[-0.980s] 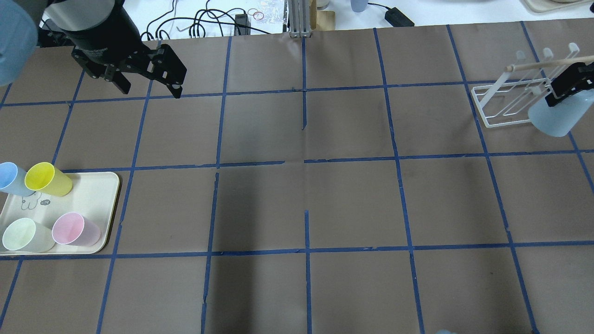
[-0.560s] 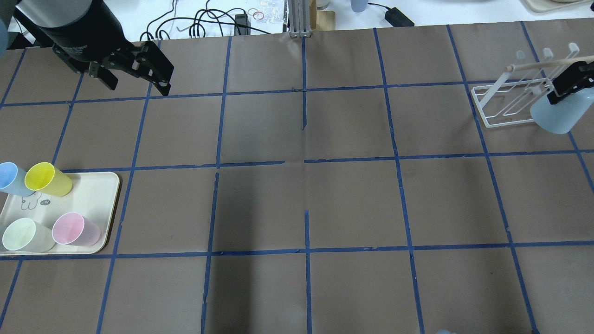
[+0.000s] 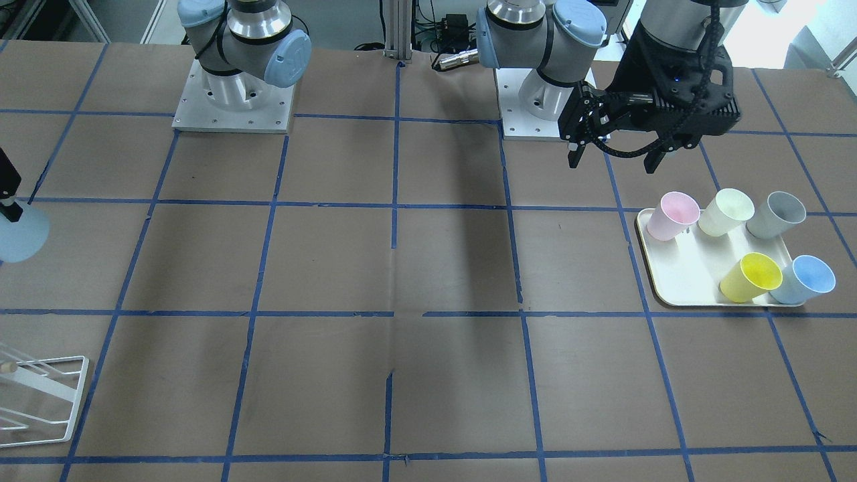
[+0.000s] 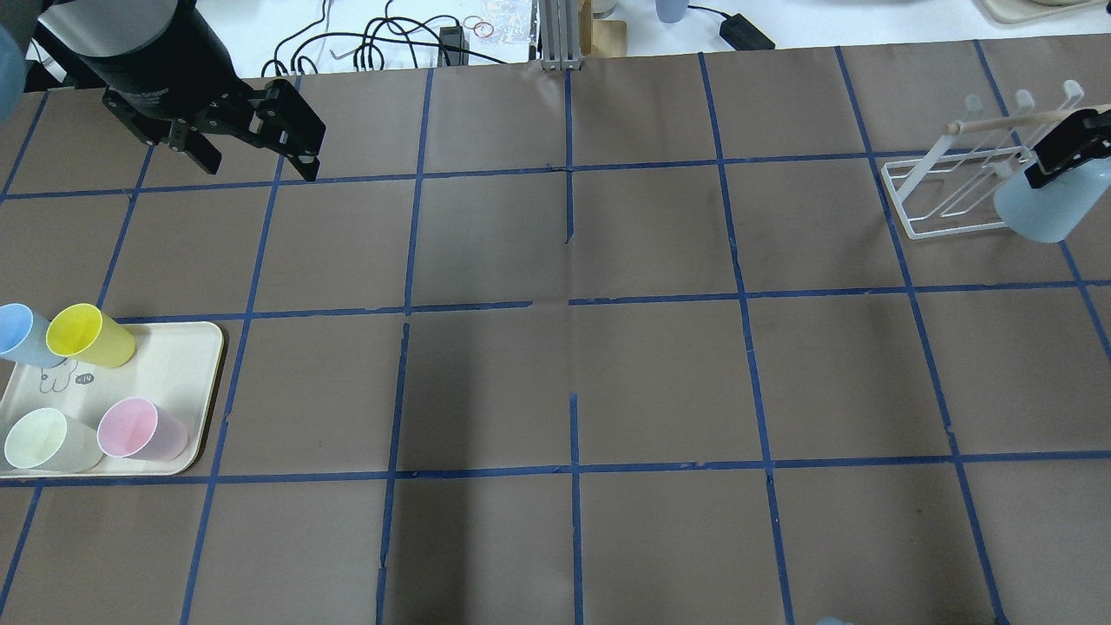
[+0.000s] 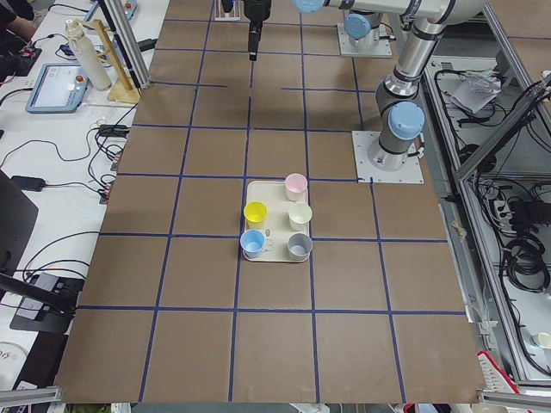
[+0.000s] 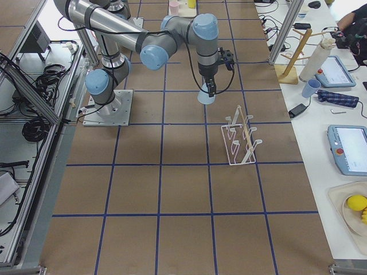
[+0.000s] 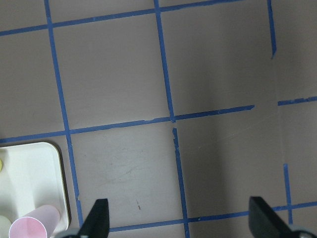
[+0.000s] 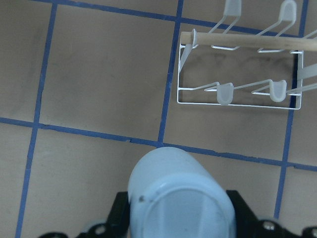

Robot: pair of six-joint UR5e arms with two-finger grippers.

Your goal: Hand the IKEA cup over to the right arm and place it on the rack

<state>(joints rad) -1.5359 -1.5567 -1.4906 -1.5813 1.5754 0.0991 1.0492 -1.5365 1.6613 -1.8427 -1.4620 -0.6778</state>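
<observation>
The light blue IKEA cup (image 4: 1037,211) is held mouth down in my right gripper (image 4: 1052,163), which is shut on its base end. It hangs above the table just in front of the white wire rack (image 4: 942,187), apart from it. In the right wrist view the cup (image 8: 181,193) fills the bottom and the rack (image 8: 237,94) with its wooden-tipped rod lies ahead. My left gripper (image 4: 260,167) is open and empty at the far left, above bare table beyond the tray.
A cream tray (image 4: 178,356) at the left edge holds a yellow cup (image 4: 82,334), a paler blue cup (image 4: 17,334), a pale green cup (image 4: 39,438), a pink cup (image 4: 134,428) and a grey cup (image 3: 776,214). Cables lie beyond the far table edge.
My right gripper has carried the cup slightly farther back, along the rack's right end. My left gripper drew back to the left and now holds still, open.
</observation>
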